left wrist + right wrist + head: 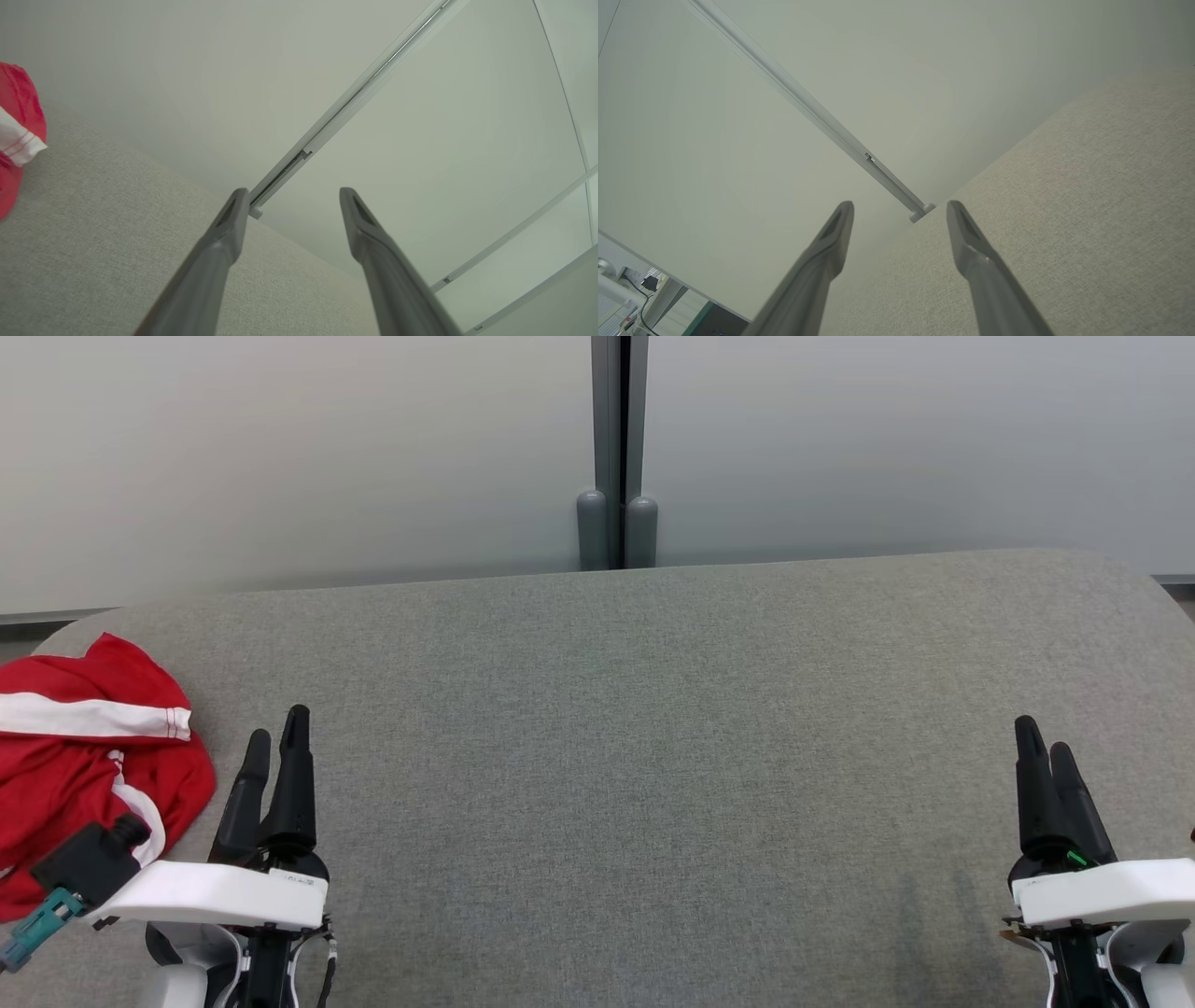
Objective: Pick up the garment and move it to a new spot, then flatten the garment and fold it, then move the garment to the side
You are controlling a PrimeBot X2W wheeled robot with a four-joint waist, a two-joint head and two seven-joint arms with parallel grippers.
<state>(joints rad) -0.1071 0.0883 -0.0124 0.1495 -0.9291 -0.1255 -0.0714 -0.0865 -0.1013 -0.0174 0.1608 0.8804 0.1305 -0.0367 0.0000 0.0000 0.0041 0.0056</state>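
The garment (pixel 79 756) is a red piece with white stripes, lying crumpled at the left edge of the grey fabric table (pixel 653 756). Its edge also shows at the far left of the left wrist view as the garment (pixel 16 135). My left gripper (pixel 277 733) hovers just right of it, apart from it, open with nothing between its fingers; in its own view the left gripper (pixel 292 191) shows a wide gap. My right gripper (pixel 1044 735) is at the lower right over bare table, and the right gripper (pixel 900 205) is open and empty too.
Frosted wall panels rise behind the table, joined by a grey post (pixel 616 457) at the middle of the far edge. The table's corners are rounded at left and right. A teal connector and black camera block (pixel 75 873) on my left wrist overlap the garment.
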